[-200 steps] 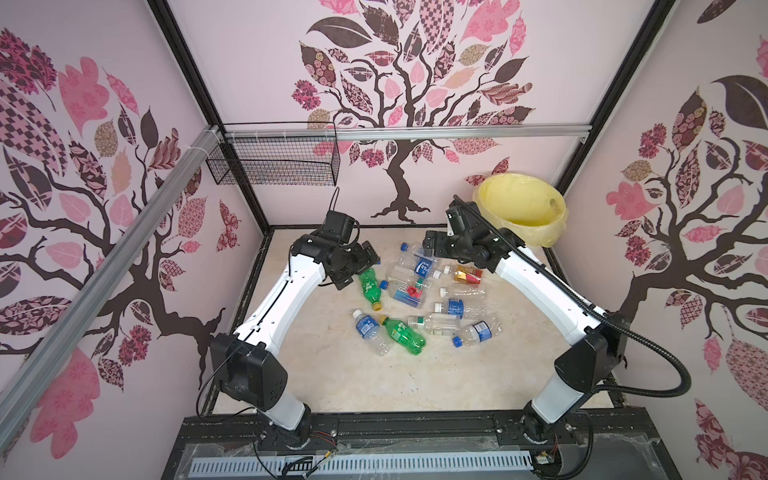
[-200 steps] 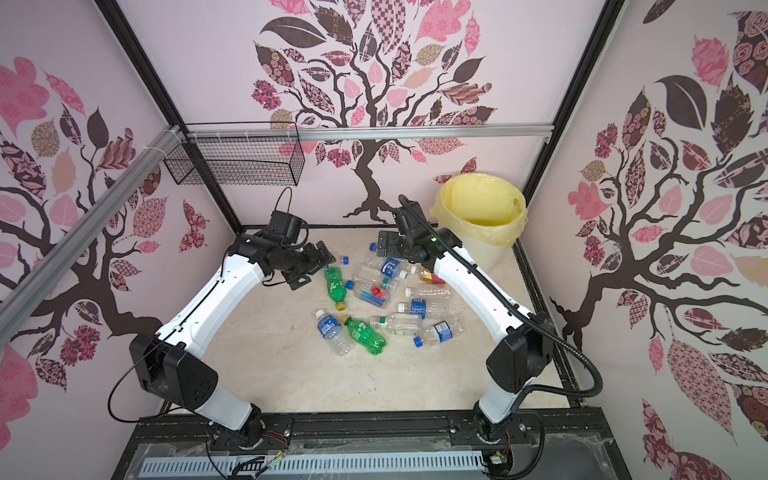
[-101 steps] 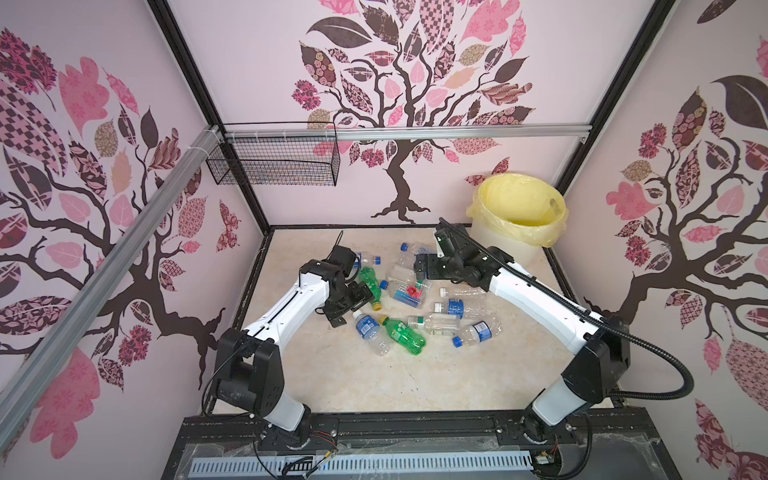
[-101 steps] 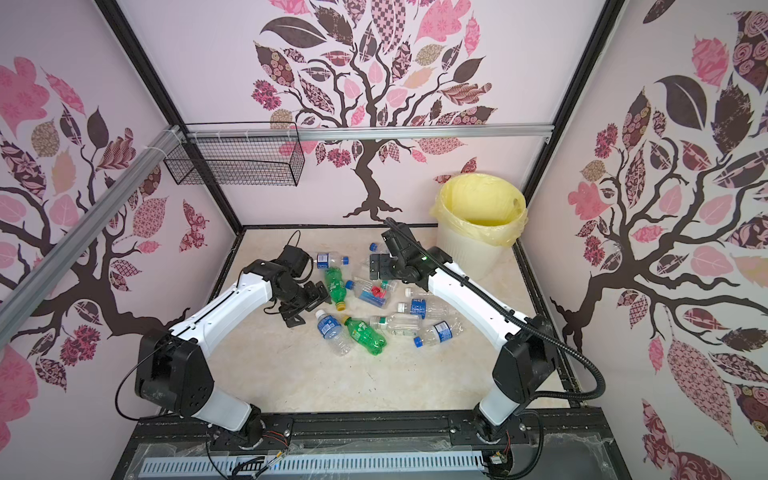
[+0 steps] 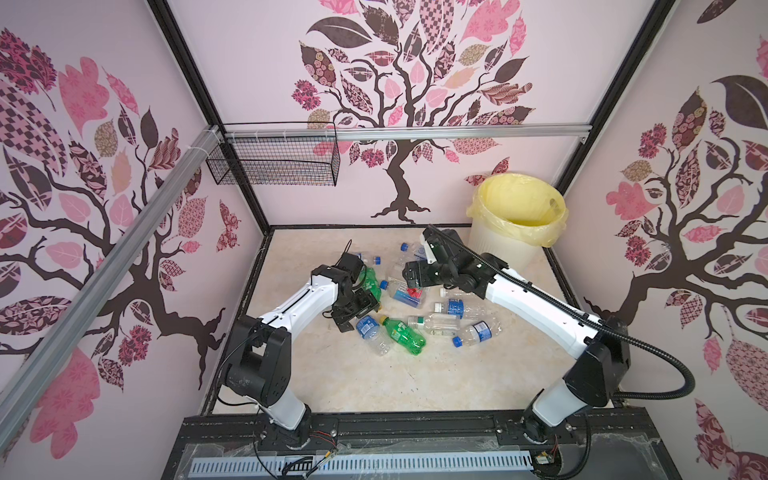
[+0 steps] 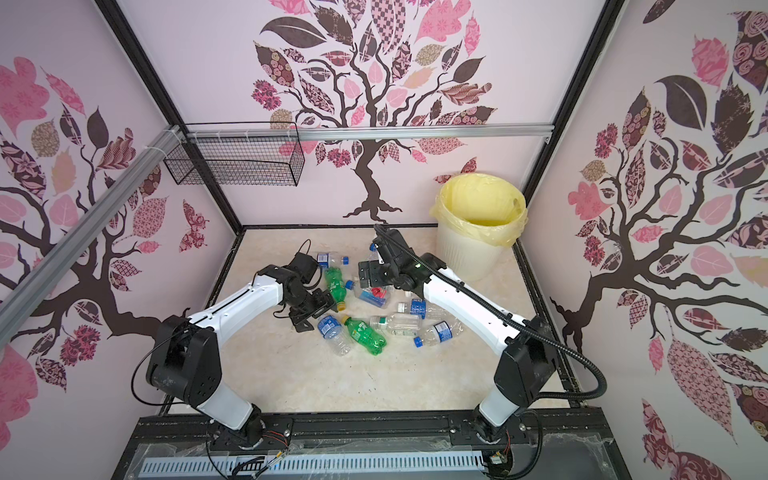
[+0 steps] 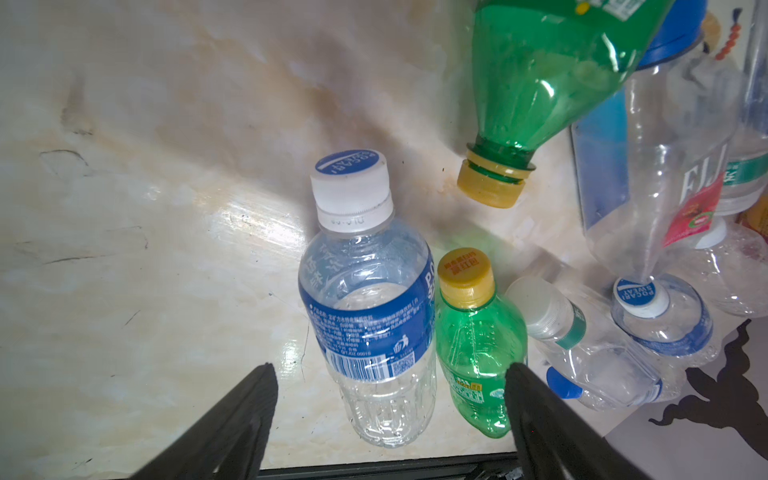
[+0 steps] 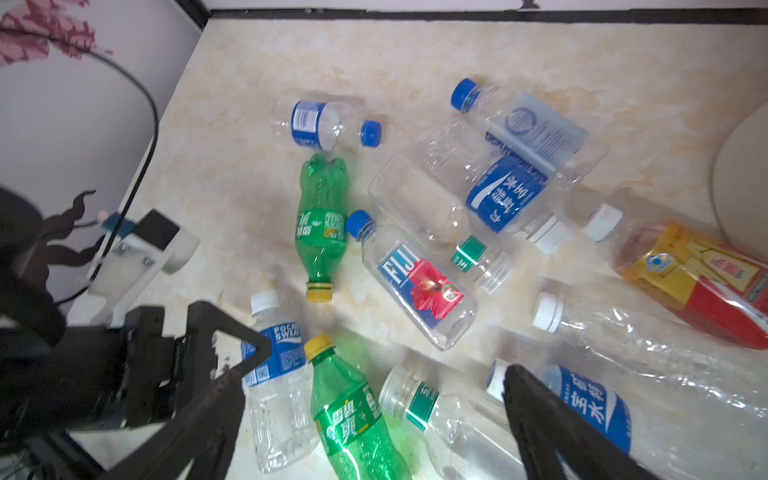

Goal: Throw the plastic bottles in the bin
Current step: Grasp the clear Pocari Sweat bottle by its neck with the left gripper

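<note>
Several plastic bottles (image 5: 432,307) lie in a loose pile on the floor, in both top views. My left gripper (image 7: 390,370) is low at the pile's left edge and open. A clear bottle with a blue label and white cap (image 7: 365,316) and a small green bottle (image 7: 478,345) lie between its fingers, ungripped. In the top views it is the left gripper (image 5: 361,318) by that bottle (image 5: 370,332). My right gripper (image 8: 370,376) hangs open and empty above the pile's far side (image 5: 413,276). The bin (image 5: 498,245), white with a yellow bag, stands at the back right.
A black wire basket (image 5: 274,166) hangs on the back wall at the left. A red-gold labelled bottle (image 8: 685,282) lies near the bin's foot. Patterned walls close in three sides. Bare floor (image 5: 374,382) lies in front of the pile.
Both arms have come down from above the pile. The left gripper has moved forward and down to the blue-labelled bottle. The right gripper has dropped lower over the pile's far side.
</note>
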### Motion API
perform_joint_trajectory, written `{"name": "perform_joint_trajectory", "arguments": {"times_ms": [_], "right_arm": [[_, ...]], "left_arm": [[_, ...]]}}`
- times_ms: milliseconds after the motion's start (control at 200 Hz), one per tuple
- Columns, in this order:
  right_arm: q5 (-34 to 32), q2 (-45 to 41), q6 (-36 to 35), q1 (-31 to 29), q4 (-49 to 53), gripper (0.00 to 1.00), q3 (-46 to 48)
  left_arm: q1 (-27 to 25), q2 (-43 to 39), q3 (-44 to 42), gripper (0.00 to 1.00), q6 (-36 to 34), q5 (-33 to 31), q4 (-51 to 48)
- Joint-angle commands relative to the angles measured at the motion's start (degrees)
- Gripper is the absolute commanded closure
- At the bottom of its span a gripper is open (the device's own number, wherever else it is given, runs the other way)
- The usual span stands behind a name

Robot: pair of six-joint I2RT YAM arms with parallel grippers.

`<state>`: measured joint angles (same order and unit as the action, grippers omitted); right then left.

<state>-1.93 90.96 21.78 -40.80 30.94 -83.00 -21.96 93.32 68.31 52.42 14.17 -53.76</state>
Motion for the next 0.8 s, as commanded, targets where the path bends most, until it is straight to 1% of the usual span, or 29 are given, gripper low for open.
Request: {"name": "perform_joint_trajectory", "arguments": {"times_ms": [0, 210, 540, 635, 790], "right_arm": [[3.24, -3.88, -1.12, -0.59, -2.28, 0.0, 2.39], [5.33, -5.88, -1.35, -1.1, -3.88, 0.0, 5.74], [3.7, -5.54, -2.85, -1.38, -2.99, 0.0, 5.45], [3.69, -5.37, -2.92, -1.36, -2.99, 0.01, 5.12], [3.87, -4.86, -2.79, -1.31, -2.92, 0.0, 4.85]], "left_arm": [[-0.06, 1.06, -1.68, 0.12, -1.0, 0.33, 1.11], [-0.11, 3.06, -2.42, 0.15, -2.62, -0.23, 1.44], [-0.01, 5.35, -4.66, 0.2, -2.51, -1.96, 4.25], [0.01, 6.62, -4.29, 0.23, -2.41, -2.04, 4.63], [0.15, 7.83, -3.87, 0.32, -2.28, -2.55, 5.18]]}}
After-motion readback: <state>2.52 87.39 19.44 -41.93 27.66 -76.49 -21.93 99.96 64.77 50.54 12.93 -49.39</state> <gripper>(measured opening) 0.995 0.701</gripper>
